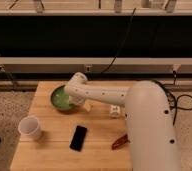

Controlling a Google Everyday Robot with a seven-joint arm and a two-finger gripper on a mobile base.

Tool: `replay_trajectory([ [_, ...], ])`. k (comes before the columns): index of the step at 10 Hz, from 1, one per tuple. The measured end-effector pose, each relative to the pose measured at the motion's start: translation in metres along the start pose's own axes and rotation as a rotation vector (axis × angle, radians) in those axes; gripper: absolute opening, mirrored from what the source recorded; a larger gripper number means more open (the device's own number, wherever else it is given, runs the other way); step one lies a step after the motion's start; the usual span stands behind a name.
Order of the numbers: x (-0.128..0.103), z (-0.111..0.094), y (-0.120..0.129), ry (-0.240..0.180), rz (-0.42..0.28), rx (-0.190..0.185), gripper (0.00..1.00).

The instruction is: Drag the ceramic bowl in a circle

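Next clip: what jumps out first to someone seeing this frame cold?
The big white robot arm fills the right foreground and reaches left across the wooden table, its gripper at the right edge of the green ceramic bowl near the table's back left. In front of that sit a white paper cup at the left edge, a black phone mid-table, and a small red object beside the arm.

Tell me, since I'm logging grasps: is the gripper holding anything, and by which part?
Cannot be told. The gripper sits at the ceramic bowl's right rim, but the arm hides any hold.
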Motion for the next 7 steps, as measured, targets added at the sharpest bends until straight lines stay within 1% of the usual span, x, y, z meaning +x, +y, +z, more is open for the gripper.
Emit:
replay_trajectory([
  [7, -0.0008, 0.0007, 0.0005, 0.002, -0.02, 0.0, 0.8],
])
